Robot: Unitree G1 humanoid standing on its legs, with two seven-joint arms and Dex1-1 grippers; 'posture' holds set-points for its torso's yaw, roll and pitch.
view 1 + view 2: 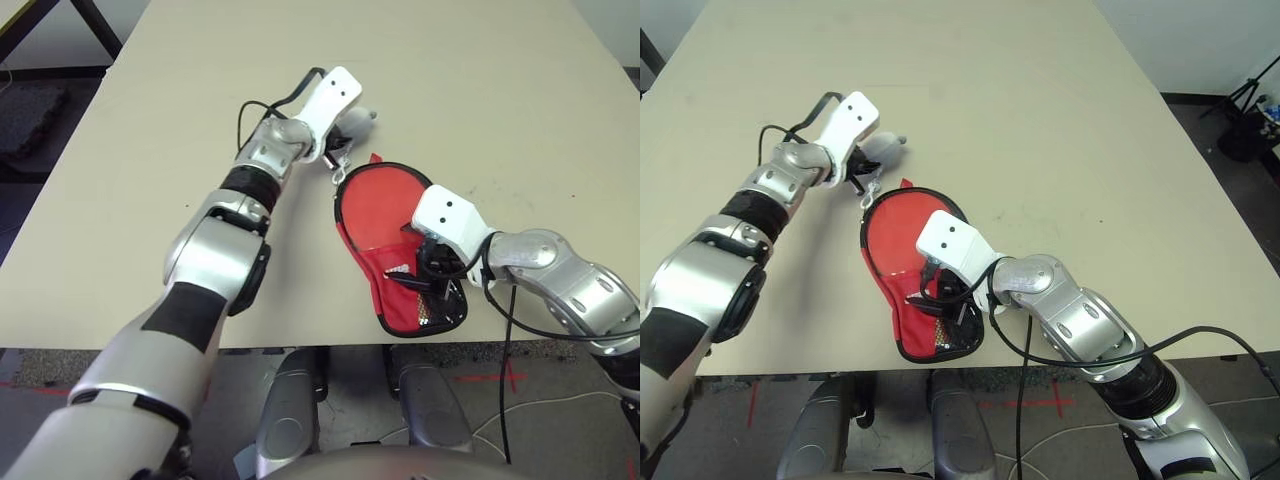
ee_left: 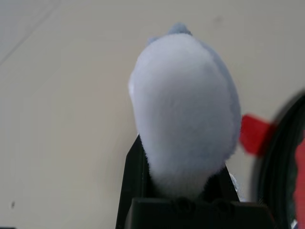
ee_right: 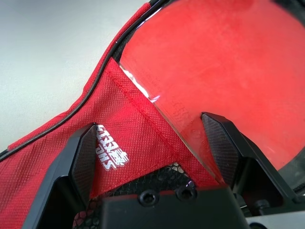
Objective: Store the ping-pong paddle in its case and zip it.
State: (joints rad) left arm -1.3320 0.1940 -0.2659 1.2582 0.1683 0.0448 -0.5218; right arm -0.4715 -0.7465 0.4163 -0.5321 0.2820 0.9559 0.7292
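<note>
Left gripper: fingers closed on a whitish fuzzy ball, held just above the worktop beside the far tip of the case. A small metal clip and cord hang under that gripper; cannot tell what they join to.

Right gripper: fingers spread wide, holding nothing, hovering close over the near end of the case, one finger above the red fabric flap, the other above the ping-pong paddle. Paddle's red rubber face shows through the case's clear window, round end away from the robot.

White logo printed on the flap, letters not readable. Mesh pocket at the near end. Case lies flat near the worktop's front edge, partly zipped.
</note>
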